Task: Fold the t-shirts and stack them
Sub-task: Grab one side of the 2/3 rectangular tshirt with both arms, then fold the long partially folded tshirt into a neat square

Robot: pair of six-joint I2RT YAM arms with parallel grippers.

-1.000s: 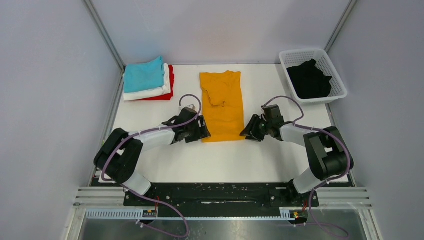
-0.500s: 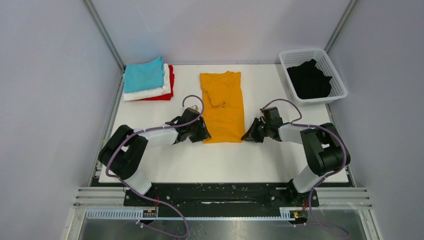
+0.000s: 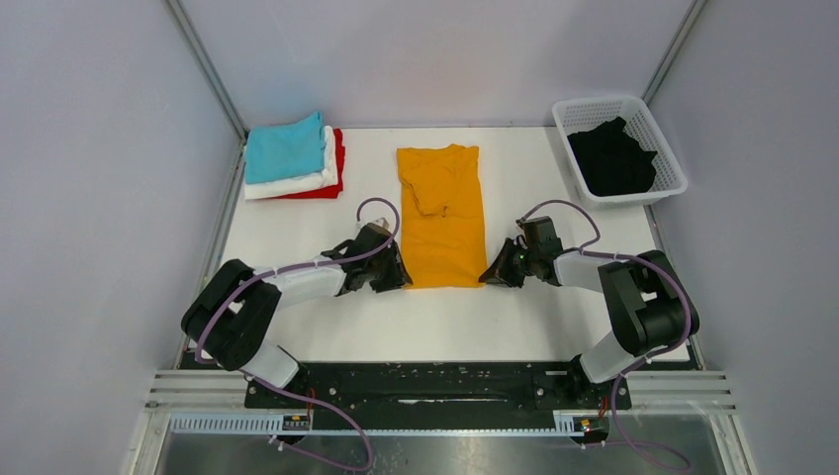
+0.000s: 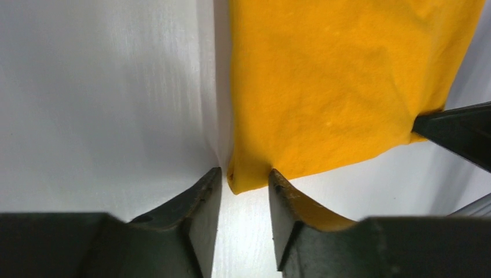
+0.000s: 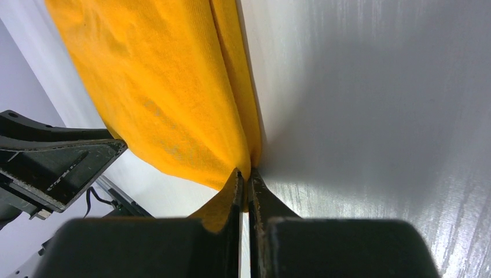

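View from above: the mustard-orange t-shirt lies flat at the centre of the white worktop, folded into a long narrow strip with its neckline at the far end and a crease near its middle. My right pincer is closed on its lower right corner. My left pincer straddles the lower left corner, jaws partly apart; I cannot tell whether they pinch the cloth. At upper left, teal, white and red t-shirts are stacked. At upper right, the black t-shirt lies crumpled in the basket.
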